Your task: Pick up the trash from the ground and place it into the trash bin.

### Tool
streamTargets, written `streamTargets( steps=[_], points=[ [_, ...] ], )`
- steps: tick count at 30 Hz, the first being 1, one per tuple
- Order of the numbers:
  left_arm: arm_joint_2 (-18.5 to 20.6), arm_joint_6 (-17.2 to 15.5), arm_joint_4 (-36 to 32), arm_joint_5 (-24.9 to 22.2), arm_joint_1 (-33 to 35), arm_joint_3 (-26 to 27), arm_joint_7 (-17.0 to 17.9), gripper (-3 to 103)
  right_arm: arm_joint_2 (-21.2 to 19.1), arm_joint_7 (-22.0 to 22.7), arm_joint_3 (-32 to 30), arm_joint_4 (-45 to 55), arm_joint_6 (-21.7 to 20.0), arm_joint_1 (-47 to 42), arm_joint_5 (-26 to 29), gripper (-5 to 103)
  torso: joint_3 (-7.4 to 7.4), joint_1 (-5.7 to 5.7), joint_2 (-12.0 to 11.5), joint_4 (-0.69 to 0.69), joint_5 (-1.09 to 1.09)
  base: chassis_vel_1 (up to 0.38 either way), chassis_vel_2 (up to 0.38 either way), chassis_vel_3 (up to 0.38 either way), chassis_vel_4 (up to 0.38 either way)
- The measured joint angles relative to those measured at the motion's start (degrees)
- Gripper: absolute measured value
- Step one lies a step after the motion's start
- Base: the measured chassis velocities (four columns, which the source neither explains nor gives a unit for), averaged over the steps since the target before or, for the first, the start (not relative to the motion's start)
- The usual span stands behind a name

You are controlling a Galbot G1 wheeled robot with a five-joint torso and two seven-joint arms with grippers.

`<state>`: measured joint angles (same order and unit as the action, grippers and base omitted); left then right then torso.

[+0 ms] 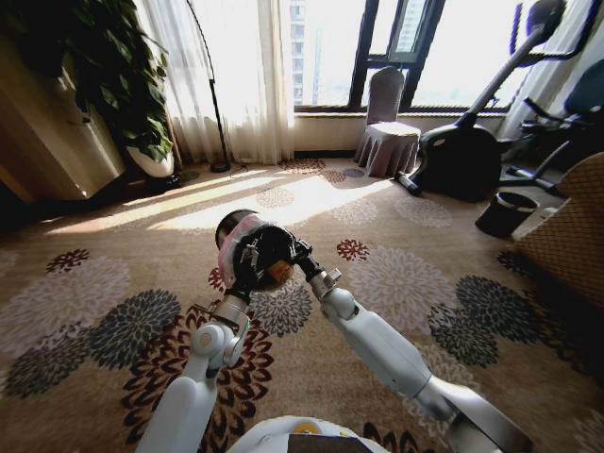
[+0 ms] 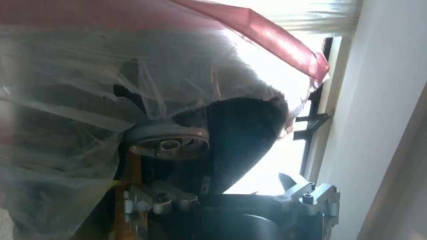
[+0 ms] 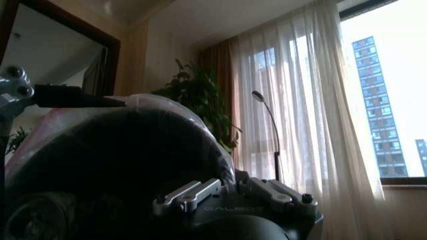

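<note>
Trash bin (image 1: 247, 253) raised off carpet, between left pincer (image 1: 238, 276) and right pincer (image 1: 294, 257), only the right clamping it.

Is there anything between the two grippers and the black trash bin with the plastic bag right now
Nothing visible stands between them. The small round black trash bin lined with a translucent pinkish plastic bag is raised off the patterned carpet, with the left gripper and the right gripper right up against it from either side.
</note>
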<state>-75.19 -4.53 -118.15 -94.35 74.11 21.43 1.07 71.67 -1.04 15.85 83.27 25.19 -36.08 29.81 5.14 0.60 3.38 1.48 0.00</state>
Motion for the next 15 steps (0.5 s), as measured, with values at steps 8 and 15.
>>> streamTargets(
  steps=[8, 15],
  points=[
    [1.32, -1.25, -0.66, 7.75, 1.96, -0.58, -1.9, 100, -0.92, 0.01, -0.5, 0.64, -0.19, -0.46, 0.13, 0, 0.0, 0.0, 0.0, -0.01, -0.01, 0.0, 0.0, 0.0, 0.0],
    [3.2, -1.85, -3.24, 14.51, 3.53, -0.84, -6.63, 100, -1.04, -0.02, -1.34, 0.4, -1.23, -0.56, 0.31, 0, 0.0, -0.01, 0.0, 0.0, 0.0, 0.0, 0.0, 0.0, 0.0]
  ],
)
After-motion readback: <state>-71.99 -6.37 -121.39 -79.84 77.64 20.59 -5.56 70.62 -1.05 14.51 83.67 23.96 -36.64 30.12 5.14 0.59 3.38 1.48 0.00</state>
